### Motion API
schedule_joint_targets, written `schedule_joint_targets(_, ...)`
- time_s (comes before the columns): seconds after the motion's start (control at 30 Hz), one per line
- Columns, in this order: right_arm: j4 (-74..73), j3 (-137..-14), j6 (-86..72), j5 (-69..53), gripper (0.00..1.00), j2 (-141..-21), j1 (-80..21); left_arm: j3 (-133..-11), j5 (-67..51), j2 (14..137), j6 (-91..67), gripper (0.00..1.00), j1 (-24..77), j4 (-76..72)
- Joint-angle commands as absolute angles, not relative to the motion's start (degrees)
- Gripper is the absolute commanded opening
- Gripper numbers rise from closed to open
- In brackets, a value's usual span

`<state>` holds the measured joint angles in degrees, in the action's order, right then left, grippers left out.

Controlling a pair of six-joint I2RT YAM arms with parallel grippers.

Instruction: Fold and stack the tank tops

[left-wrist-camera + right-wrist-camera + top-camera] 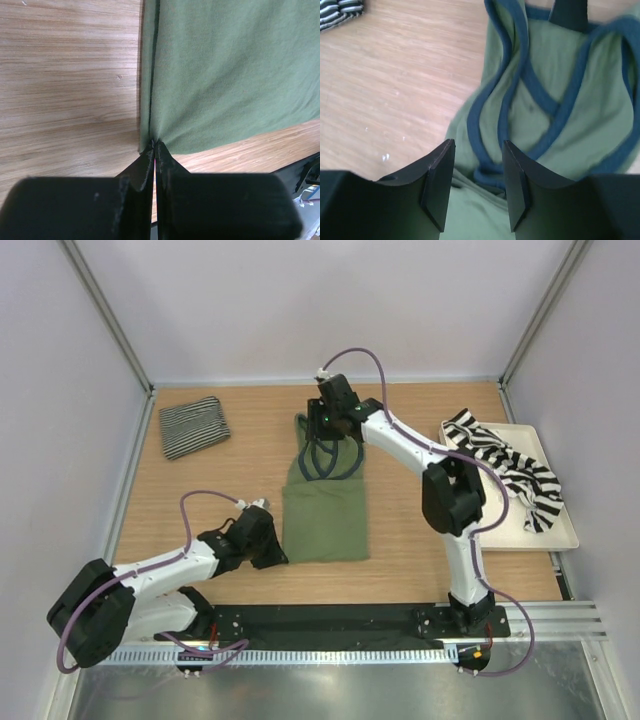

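At the near left of the wooden table, the left gripper lies low, its fingers pressed together on the near left corner of the olive green tank top. The left wrist view shows the tips meeting right at that corner, with the cloth gathered into a small pinch between them.

From there the olive green tank top runs lengthwise away from the arm bases, near the middle of the table. Its near half lies flat and smooth. Its far end narrows into rumpled straps edged in dark teal.

Over those straps hangs the right gripper. Its 2 fingers are spread, and through the gap the green cloth shows below. The tips do not touch the cloth.

Farther back on the left, well apart from the green top, the pinstriped tank top sits folded into a small bundle; a corner of it shows in the right wrist view.

On the right, the broad-striped tank top lies crumpled on the cream tray.
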<state>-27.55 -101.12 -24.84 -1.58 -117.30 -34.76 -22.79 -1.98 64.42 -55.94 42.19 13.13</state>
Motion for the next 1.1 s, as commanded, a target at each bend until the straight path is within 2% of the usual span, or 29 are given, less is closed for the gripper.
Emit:
schedule_joint_targets(0.0,-31.99,-114.38,-21.89,-0.26,0.48,-123.56,-34.72,-23.29,-1.41,64.86,-55.02,0.00,42.71,12.92)
schedule_joint_targets(0.2,-31.12,-126.46,-23.03,-3.34,0.47,-136.13,-33.84,-23.47,-2.64,65.65,-54.49,0.00,43.24,11.95)
schedule_joint_targets(0.37,-23.47,-125.25,-22.15,-2.90,0.49,-138.77,-33.31,-23.29,-2.99,65.39,-54.14,0.00,43.50,11.78)
schedule_joint_targets(0.87,-15.39,-128.93,-23.11,-4.04,0.51,-147.48,-32.08,-21.45,-5.45,64.60,-54.32,0.00,44.65,11.08)
schedule_joint_targets(1.0,-13.19,-128.94,-24.43,-4.13,0.48,-147.66,-32.26,-20.04,-6.24,63.81,-54.58,0.00,45.18,10.64)
schedule_joint_targets(1.07,-12.40,-129.02,-25.57,-3.96,0.43,-147.57,-32.26,-19.25,-6.77,63.20,-54.76,0.00,45.35,10.46)
